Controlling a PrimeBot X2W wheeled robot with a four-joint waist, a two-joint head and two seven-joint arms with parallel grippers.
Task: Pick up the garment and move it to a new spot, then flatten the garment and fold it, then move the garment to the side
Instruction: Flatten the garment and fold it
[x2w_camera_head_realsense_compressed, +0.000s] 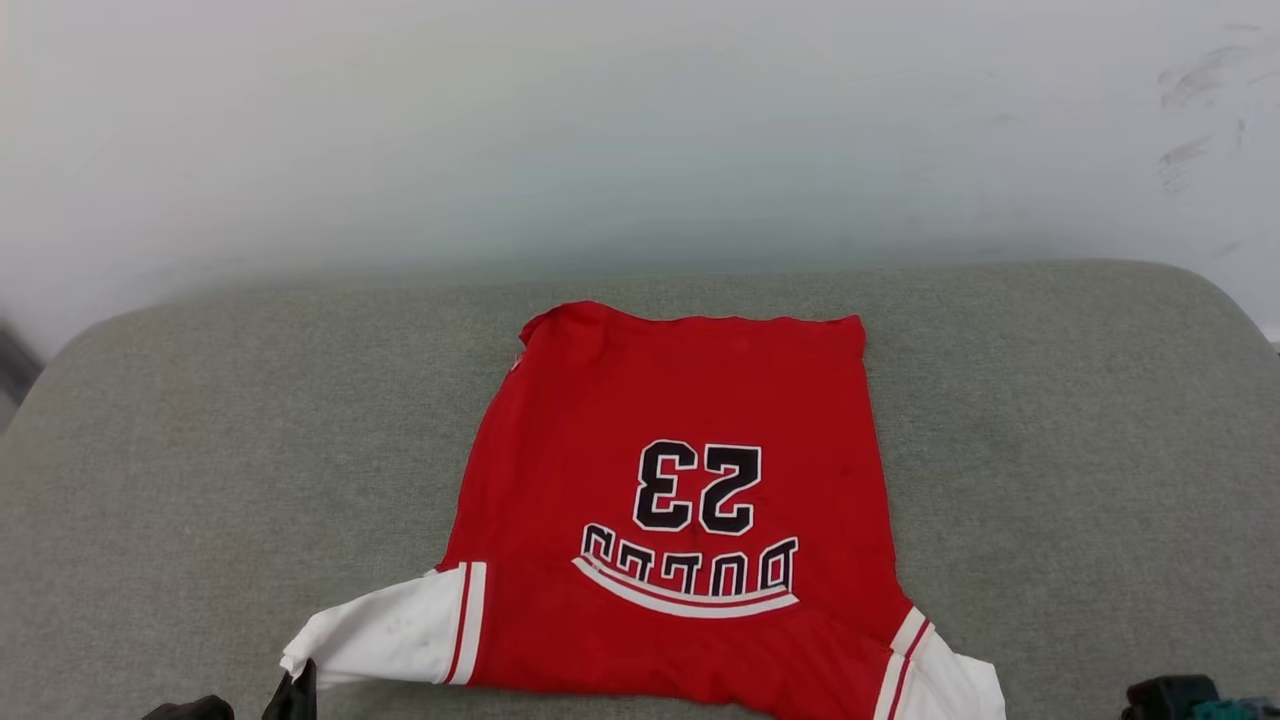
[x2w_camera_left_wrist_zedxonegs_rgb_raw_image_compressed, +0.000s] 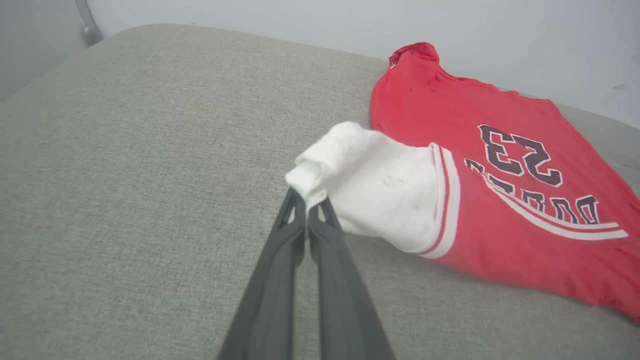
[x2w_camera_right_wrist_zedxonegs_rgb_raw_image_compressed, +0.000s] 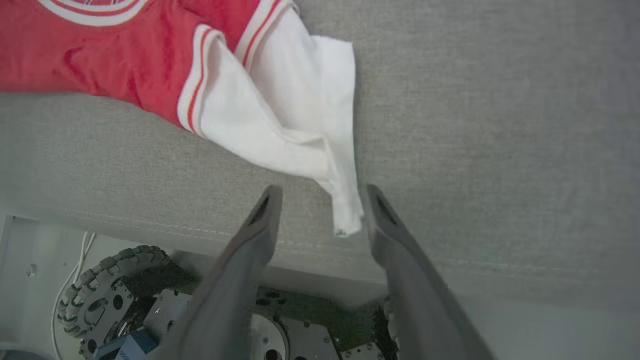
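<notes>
Left gripper (x2w_camera_left_wrist_zedxonegs_rgb_raw_image_compressed: 306, 205) clenched on garment (x2w_camera_head_realsense_compressed: 690, 400) sleeve tip (x2w_camera_left_wrist_zedxonegs_rgb_raw_image_compressed: 305, 177), probably to tension it flat. Right gripper (x2w_camera_right_wrist_zedxonegs_rgb_raw_image_compressed: 324, 195) open, straddling the opposite sleeve tip (x2w_camera_right_wrist_zedxonegs_rgb_raw_image_compressed: 347, 220).

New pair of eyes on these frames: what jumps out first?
The red garment with an upside-down "23" lies spread on the grey cushion, centre of the head view. The left gripper is pinched shut on one white sleeve. The right gripper stands open with the other sleeve's tip between its fingers.
</notes>
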